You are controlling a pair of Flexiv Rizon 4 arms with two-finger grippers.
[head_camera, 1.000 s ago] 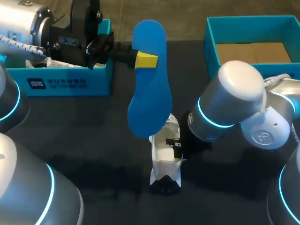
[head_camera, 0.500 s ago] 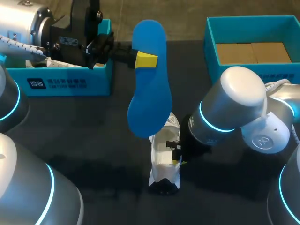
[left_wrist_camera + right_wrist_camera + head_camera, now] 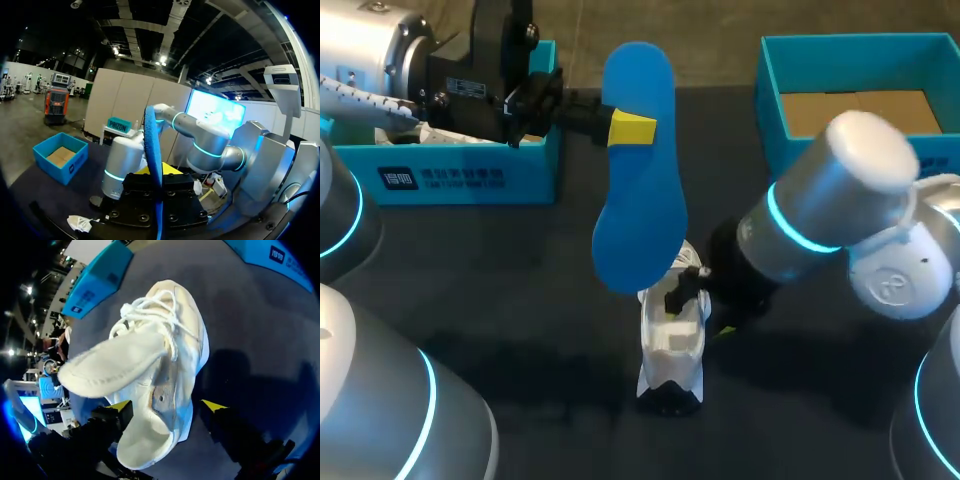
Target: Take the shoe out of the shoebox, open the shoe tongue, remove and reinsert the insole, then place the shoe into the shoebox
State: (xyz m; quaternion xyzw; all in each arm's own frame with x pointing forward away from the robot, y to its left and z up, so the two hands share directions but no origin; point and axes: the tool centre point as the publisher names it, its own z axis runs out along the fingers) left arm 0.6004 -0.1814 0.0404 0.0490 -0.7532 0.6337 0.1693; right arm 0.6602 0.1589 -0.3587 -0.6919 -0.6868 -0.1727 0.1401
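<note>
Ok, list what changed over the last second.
The right claw opened to straddle the white shoe, while its elbow swung right and back. The shoe stayed put, and the left claw kept the blue insole aloft.

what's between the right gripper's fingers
The white shoe sits between the open fingers of the right gripper, as the right wrist view shows; one finger stands clear of it.

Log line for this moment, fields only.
left gripper: shut on insole, aloft | right gripper: open, astride shoe | shoe: on table, tongue up
</note>
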